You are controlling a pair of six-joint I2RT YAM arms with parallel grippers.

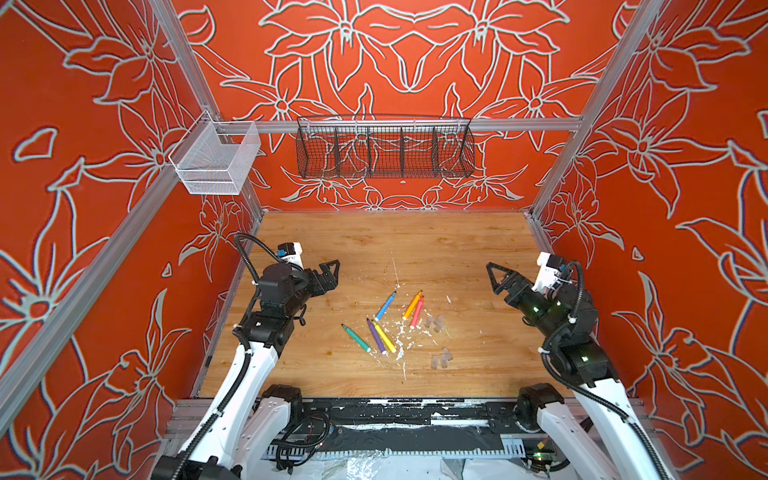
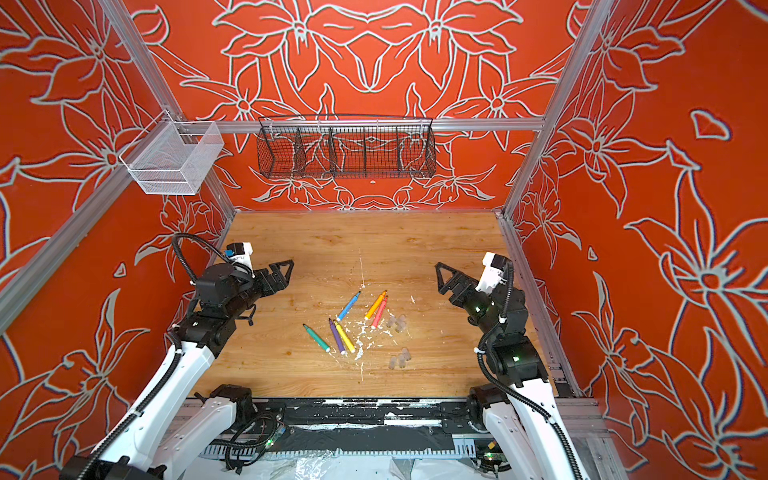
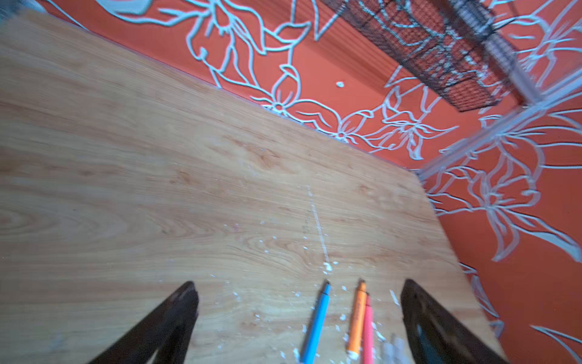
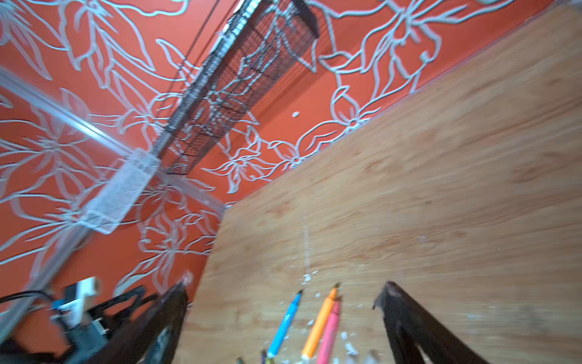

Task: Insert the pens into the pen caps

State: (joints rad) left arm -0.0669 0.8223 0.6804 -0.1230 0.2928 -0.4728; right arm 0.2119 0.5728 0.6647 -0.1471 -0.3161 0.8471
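The wooden counter (image 1: 374,245) fills the floor of the red flower-patterned booth. A long black wire basket (image 1: 384,151) with dividers hangs on the back rail, and a smaller white mesh basket (image 1: 216,162) hangs at the left corner.

Both arms hover above the counter, one on each side of the clutter and well apart from it. The left fingers (image 3: 176,315) stand wide apart and grip nothing. The right fingers (image 4: 406,318) are spread just as wide and are empty too.

The pens lie loose near the middle of the counter, all uncapped. The blue pen (image 1: 385,305) slants alone, its tip toward the back wall. To its right the orange pen (image 1: 412,305) and pink-red pen (image 1: 417,314) lie side by side, seemingly touching. Nearer the front the green pen (image 1: 356,338) lies apart on the left, while the purple pen (image 1: 376,336) and yellow pen (image 1: 384,336) lie close together, white ends forward.

The pen caps sit to the right of the pens in two small clusters of three — one (image 1: 434,323) just beside the pink-red pen, the other (image 1: 441,359) nearer the front edge.

White flecks (image 1: 400,334) are scattered among the pens — thickest beside the yellow one.
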